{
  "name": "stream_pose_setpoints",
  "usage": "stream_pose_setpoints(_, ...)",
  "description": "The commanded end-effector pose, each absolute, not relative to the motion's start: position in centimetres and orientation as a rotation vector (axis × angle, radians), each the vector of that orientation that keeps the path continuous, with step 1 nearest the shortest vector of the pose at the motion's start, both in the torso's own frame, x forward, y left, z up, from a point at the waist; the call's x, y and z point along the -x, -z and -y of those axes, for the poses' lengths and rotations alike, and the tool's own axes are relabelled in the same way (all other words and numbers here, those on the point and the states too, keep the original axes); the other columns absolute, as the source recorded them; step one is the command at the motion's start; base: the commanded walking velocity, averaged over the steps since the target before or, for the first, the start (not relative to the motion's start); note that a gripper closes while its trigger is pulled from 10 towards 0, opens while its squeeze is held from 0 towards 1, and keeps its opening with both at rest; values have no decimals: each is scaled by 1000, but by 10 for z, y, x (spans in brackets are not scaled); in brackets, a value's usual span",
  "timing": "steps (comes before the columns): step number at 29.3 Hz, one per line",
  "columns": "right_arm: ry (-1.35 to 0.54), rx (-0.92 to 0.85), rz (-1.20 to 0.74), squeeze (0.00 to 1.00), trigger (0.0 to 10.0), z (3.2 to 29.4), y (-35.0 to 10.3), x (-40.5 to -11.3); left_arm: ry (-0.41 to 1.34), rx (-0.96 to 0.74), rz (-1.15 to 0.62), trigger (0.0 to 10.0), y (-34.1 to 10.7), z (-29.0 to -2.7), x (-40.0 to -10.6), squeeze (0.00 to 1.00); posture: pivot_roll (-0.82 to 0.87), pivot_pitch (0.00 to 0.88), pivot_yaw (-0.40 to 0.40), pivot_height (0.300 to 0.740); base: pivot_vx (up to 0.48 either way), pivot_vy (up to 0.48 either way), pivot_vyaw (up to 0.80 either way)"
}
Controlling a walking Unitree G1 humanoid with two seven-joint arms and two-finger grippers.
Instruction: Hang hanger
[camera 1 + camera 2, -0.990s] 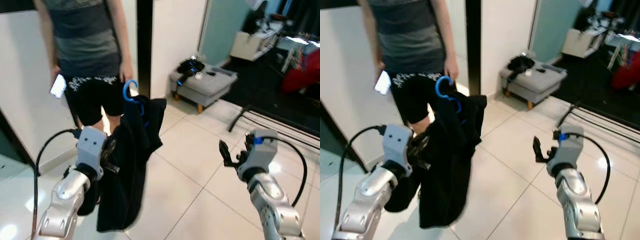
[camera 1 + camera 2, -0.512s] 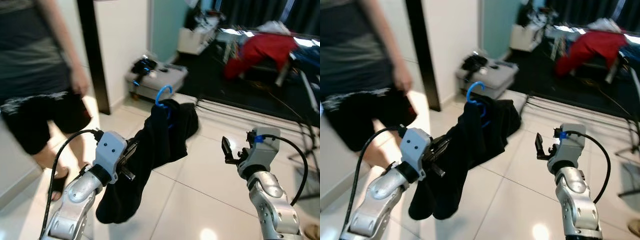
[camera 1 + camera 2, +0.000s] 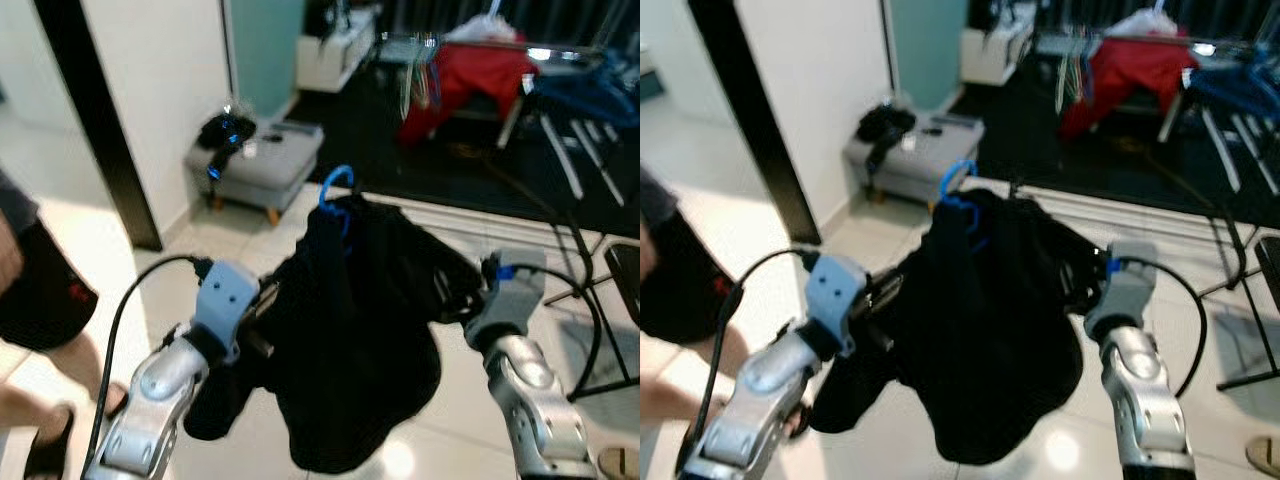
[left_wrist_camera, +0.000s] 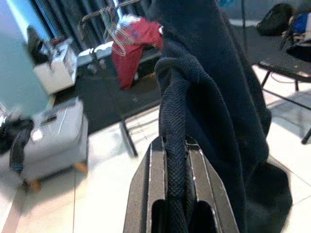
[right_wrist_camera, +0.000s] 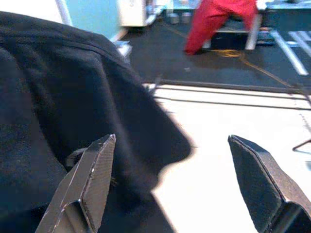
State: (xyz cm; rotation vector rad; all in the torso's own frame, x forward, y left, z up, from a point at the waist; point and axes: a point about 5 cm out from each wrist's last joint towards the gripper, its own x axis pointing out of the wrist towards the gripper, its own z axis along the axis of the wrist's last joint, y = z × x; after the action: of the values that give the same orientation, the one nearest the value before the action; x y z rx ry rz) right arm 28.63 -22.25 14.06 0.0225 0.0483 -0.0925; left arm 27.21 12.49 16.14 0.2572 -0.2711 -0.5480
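Note:
A black garment hangs on a blue hanger, whose hook sticks up above the collar. My left gripper is shut on a thick fold of the garment and holds it up in front of me. My right gripper is open wide at the garment's right edge. The cloth bulges against one of its fingers and partly covers it in the left eye view. The hanger's shoulders are hidden under the cloth.
A clothes rack with a red garment and bare hangers stands ahead on dark flooring. A grey ottoman sits at the left by a black door frame. A person's leg shows at far left. Black stand legs cross the floor on the right.
The view has swung right, so the person has slid off to the left and the rack has come into view. The garment has swung across to my right gripper.

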Motion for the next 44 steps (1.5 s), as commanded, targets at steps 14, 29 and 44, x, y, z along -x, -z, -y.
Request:
stream_pose_setpoints(14, 89, -44, -51, 0, 10000, 221, -139, -288, 573, -255, 353, 10000, -179, -111, -275, 0, -104, 0, -7, 740, 480, 0, -800)
stream_pose_setpoints(29, 79, -54, -51, 0, 10000, 219, -138, -289, 549, -245, 354, 10000, -185, -100, -278, 0, -104, 0, -4, 740, 480, 0, -800)
stream_pose_setpoints(44, 47, -66, -32, 0, 10000, 217, -139, -290, 493, -255, 292, 10000, -178, -87, -274, 0, -95, 0, -2, 740, 480, 0, -373)
